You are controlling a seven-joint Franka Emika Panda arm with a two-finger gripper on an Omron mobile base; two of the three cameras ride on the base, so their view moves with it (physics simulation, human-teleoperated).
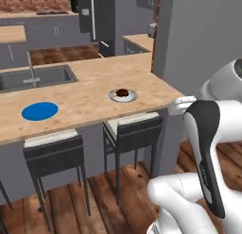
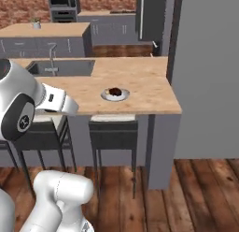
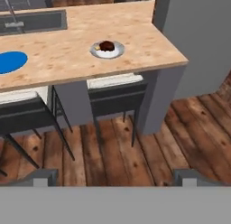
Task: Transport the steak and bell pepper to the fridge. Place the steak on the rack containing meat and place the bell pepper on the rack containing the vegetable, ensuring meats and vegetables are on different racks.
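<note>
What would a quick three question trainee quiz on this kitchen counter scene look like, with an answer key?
1. True or false: the steak lies on a small grey plate on the counter.
2. Multiple choice: What sits toward the left on the counter, in the hand view? A) a blue plate B) a pan C) a green bowl.
3. Fill in: behind the blue plate, the counter holds a built-in ____ with a tap.

Key
1. True; the dark reddish lump rests on the plate.
2. A; the blue plate lies flat, with nothing visible on it.
3. Sink; the tap stands at its near edge.
</note>
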